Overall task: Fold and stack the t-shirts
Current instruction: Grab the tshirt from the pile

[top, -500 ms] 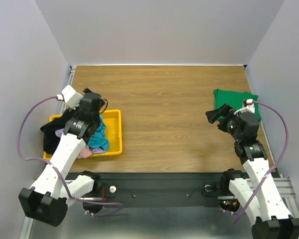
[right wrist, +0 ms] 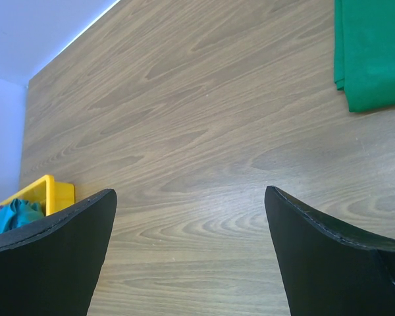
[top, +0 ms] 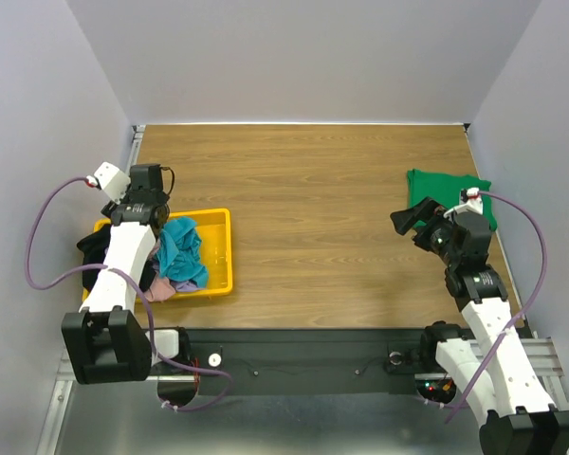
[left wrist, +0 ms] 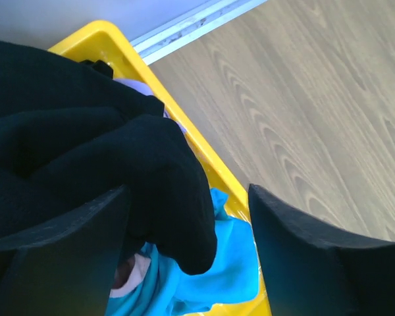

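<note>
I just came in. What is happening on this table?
Two robot arms are folding t-shirts. The left gripper hangs over the yellow bin, jaws open around a bunch of the black tee, not closed on it. The teal tee lies in the bin. The right gripper hovers open over the table, near a folded green tee.

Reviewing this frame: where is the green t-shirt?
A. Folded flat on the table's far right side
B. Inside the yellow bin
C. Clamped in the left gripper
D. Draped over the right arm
A: the green t-shirt lies folded flat on the wooden table at the far right, well apart from the yellow bin, with nothing gripping it.
</note>
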You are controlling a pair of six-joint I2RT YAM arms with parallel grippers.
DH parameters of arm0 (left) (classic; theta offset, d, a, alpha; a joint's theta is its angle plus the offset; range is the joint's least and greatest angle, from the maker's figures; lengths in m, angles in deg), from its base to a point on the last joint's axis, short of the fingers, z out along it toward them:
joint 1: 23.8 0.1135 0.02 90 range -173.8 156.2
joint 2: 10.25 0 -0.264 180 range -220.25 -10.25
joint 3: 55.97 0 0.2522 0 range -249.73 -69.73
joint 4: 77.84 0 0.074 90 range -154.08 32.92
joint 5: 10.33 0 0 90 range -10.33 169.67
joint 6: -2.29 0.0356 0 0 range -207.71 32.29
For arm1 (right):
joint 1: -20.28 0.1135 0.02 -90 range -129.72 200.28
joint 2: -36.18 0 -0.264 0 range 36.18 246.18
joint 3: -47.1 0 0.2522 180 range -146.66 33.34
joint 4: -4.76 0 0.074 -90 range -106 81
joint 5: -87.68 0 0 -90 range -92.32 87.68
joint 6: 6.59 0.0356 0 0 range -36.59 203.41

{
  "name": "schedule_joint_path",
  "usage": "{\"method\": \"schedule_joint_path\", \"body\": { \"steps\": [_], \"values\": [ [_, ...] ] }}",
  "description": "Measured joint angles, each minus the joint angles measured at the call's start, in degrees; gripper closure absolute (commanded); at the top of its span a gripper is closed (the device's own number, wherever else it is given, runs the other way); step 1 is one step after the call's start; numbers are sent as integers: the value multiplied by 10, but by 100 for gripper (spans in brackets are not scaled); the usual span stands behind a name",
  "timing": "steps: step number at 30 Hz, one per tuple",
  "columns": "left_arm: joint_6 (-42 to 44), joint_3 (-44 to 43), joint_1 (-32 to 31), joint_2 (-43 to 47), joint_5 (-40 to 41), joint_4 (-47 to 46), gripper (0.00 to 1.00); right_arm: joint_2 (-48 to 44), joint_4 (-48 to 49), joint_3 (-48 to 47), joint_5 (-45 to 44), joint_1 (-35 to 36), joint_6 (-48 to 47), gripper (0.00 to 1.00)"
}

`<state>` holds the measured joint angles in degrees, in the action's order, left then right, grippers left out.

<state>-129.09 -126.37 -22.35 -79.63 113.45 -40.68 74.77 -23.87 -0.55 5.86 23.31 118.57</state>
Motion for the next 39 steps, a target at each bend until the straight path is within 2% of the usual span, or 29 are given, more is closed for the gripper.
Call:
{"method": "schedule_joint_path", "body": {
  "steps": [2, 5, 6, 8, 16, 21, 25, 27, 34, 39],
  "values": [
    [0, 0, 6, -6, -4, 0, 32, 2, 0, 0, -1, 0, 0, 0],
    [-2, 0, 10, -6, -6, 0, 53, 2, 0, 0, -2, 0, 0, 0],
    [0, 0, 13, -7, -6, -1, 70, 2, 0, 0, -2, 0, 0, 0],
    [2, 0, 16, -7, -8, -1, 98, 2, 0, 0, -2, 0, 0, 0],
    [5, 7, 19, 7, -19, -9, 100, 0, 0, 5, -9, 0, -1, 0],
    [18, 29, 19, 101, -25, -35, 100, 0, 0, 8, -16, 0, -3, 0],
    [37, 14, 20, 162, -44, -71, 100, 1, 0, 8, -18, 0, -4, 0],
    [49, -22, 20, 162, -58, -73, 100, 1, 0, 8, -18, 0, -4, 0],
    [121, -242, 21, 106, -110, -94, 100, 0, 0, 8, -18, 0, -4, 0],
    [154, -380, 21, 59, -193, -127, 100, 1, 0, 8, -20, 0, -4, 0]
  ]
}}
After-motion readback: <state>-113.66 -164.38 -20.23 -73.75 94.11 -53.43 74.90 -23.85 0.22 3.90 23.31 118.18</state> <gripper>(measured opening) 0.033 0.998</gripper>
